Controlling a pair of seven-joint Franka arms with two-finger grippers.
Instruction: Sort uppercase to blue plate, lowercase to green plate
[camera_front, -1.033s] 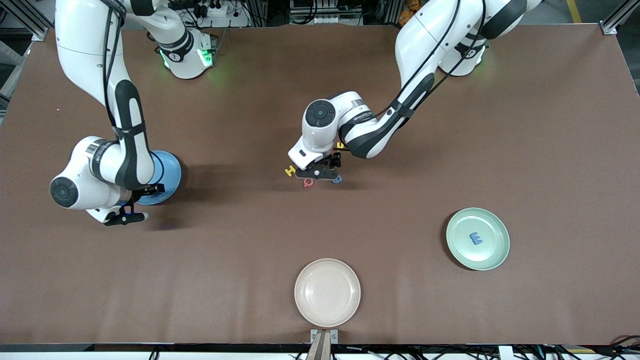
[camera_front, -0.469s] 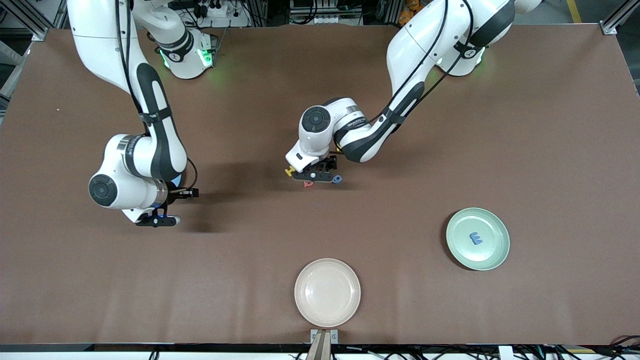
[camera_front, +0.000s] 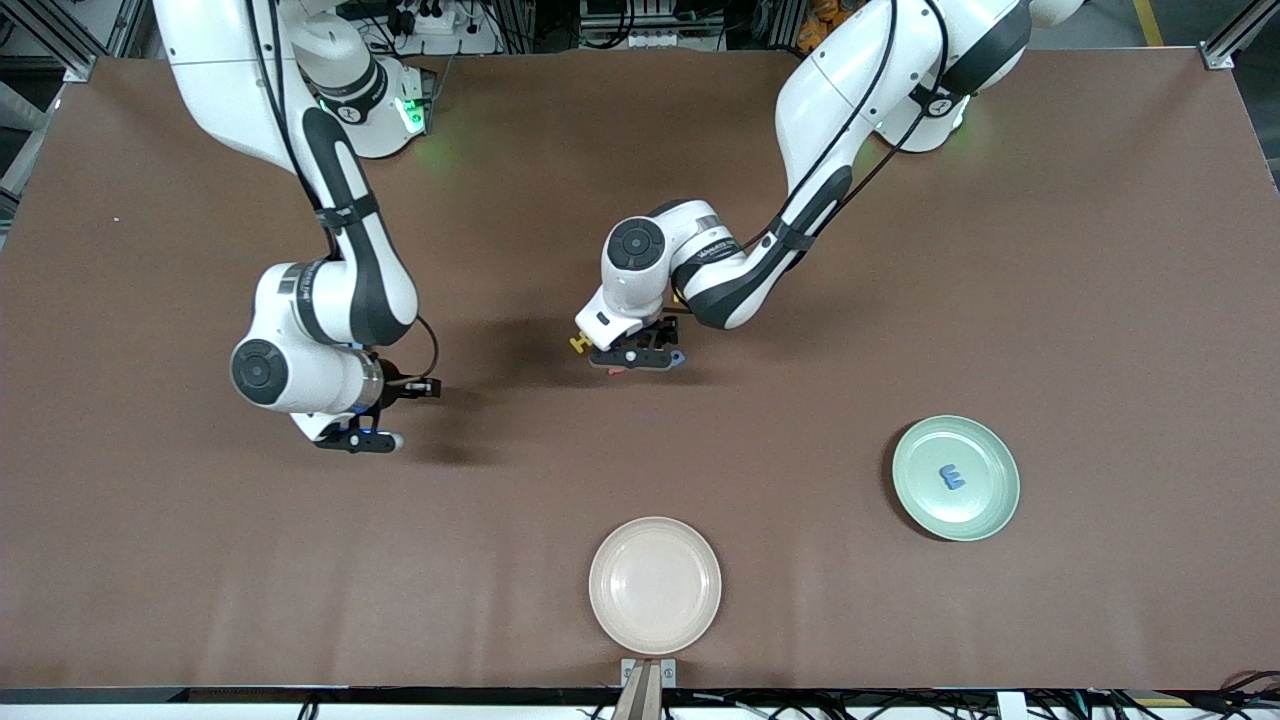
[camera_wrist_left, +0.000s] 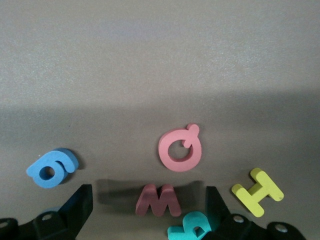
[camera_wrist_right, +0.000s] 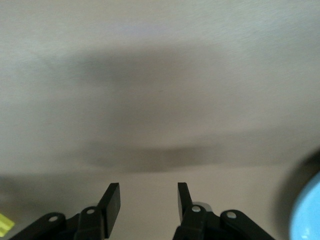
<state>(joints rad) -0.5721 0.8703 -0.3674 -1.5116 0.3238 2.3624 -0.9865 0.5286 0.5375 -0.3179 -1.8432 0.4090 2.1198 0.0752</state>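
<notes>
My left gripper (camera_front: 632, 360) is low over a cluster of foam letters at mid-table, open. In the left wrist view its fingers (camera_wrist_left: 216, 202) straddle the dark red m/w (camera_wrist_left: 159, 200) without touching it. Around it lie the pink-red Q (camera_wrist_left: 180, 148), yellow H (camera_wrist_left: 257, 191), teal letter (camera_wrist_left: 192, 227) and blue g-like letter (camera_wrist_left: 51, 167). The green plate (camera_front: 985, 510) holds one blue letter (camera_front: 951, 477). My right gripper (camera_front: 358, 440) hangs open and empty over bare table. The blue plate (camera_wrist_right: 309, 215) shows only as a rim; my right arm hides it in the front view.
A beige plate (camera_front: 655, 620) sits near the table's front edge, nearer the front camera than the letter cluster. The green plate lies toward the left arm's end. Brown tabletop (camera_front: 1100, 300) surrounds the letters.
My right arm has swung away from over the blue plate toward the table's middle, its fingers narrowing. My left gripper has settled lower onto the letter cluster, still open.
</notes>
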